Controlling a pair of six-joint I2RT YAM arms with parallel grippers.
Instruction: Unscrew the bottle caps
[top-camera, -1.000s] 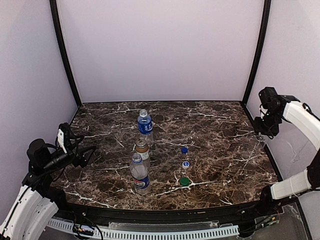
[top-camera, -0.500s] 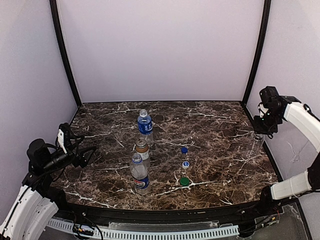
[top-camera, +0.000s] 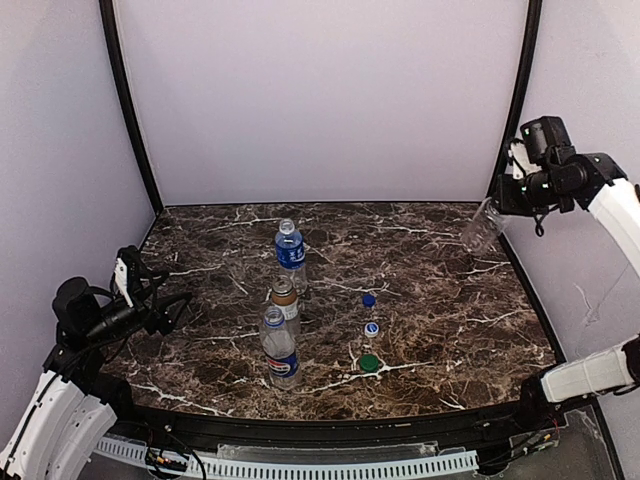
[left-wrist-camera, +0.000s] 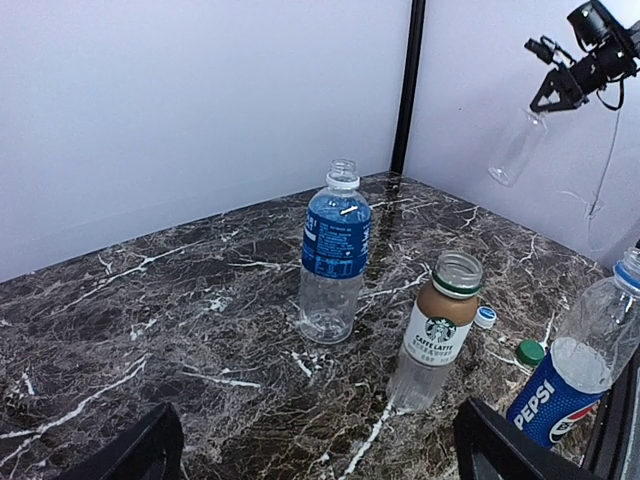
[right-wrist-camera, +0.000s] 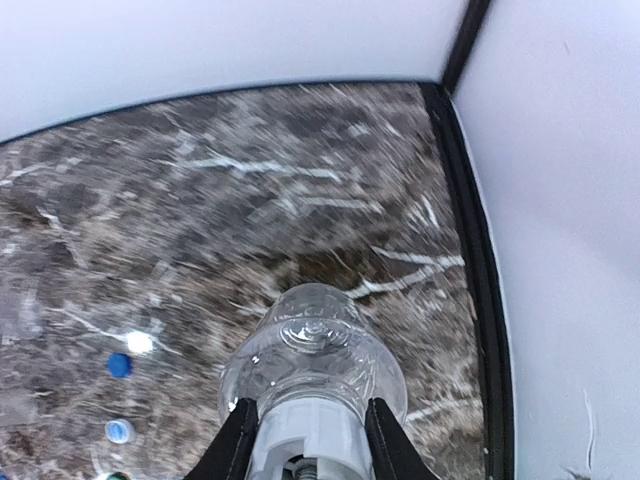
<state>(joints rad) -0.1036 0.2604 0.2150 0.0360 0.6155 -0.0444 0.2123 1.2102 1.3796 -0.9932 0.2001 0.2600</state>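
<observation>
The right gripper (right-wrist-camera: 308, 452) is pinching its fingers tight around the white-capped neck of a plain clear plastic bottle (right-wrist-camera: 312, 352), holding it tilted in the air near the back right corner of the dark marble-patterned table (top-camera: 440, 300). The left gripper (left-wrist-camera: 318, 455) is hovering low over the table's left side, jaws spread wide and gripping nothing. Mid-table, a clear blue-labelled bottle (top-camera: 290, 250), a short brown pale-labelled bottle (top-camera: 285, 300) and a clear bottle with a red-white-blue logo (top-camera: 280, 355) are standing in a line, while a small blue cap (top-camera: 369, 299), a white-topped blue cap (top-camera: 372, 328) and a wider dark green cap (top-camera: 369, 363) are lying just right of them.
</observation>
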